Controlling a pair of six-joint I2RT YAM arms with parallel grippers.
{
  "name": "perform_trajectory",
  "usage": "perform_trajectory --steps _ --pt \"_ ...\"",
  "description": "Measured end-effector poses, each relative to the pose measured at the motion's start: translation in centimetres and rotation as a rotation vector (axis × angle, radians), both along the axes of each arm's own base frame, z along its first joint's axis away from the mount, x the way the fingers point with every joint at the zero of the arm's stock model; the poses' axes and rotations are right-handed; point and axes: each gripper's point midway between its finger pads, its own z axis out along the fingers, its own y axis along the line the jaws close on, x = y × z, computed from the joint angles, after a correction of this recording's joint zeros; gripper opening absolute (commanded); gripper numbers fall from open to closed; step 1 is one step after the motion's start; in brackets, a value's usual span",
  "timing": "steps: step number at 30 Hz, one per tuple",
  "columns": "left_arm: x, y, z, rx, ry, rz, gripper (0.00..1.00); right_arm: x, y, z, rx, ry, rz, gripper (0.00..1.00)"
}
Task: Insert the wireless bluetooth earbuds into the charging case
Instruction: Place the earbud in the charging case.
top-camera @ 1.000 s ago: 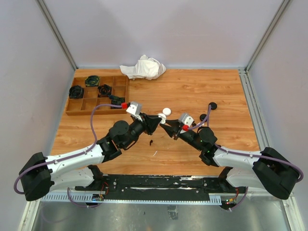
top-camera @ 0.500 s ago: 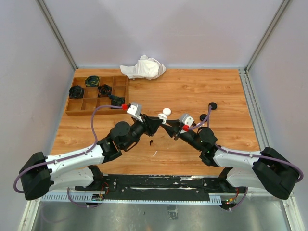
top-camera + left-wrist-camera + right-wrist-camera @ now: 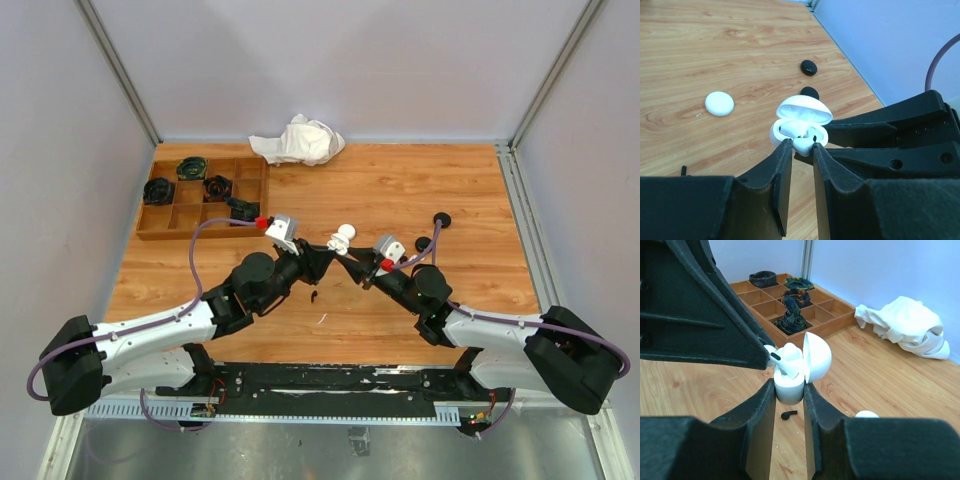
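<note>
Over the middle of the worktop, the right end effector clamps the base of the open charging case from 3 o'clock. At 9 o'clock, the left end effector pinches a white earbud at the case's mouth. A black earbud lies at 7 o'clock.

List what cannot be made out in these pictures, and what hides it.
Top external: the charging case is too small to show its slots.
Left wrist: the left gripper hides how deep the white earbud sits.
Right wrist: the right gripper covers the case's front, and its finger cuts off a white puck.
Top external: tray contents are too small to name.
</note>
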Motion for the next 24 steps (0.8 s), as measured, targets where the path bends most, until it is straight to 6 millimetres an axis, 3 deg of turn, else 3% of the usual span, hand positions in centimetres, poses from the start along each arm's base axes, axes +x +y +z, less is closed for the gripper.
perform_trajectory --steps 15,24 --pt "0.2 -0.2 1.4 0.030 0.030 0.006 0.29 -0.1 0.1 0.6 0.018 -0.019 0.007 0.13" --pt "0.4 -0.3 2.0 0.059 0.048 0.009 0.20 -0.3 0.2 0.8 0.021 -0.027 0.017 0.13"
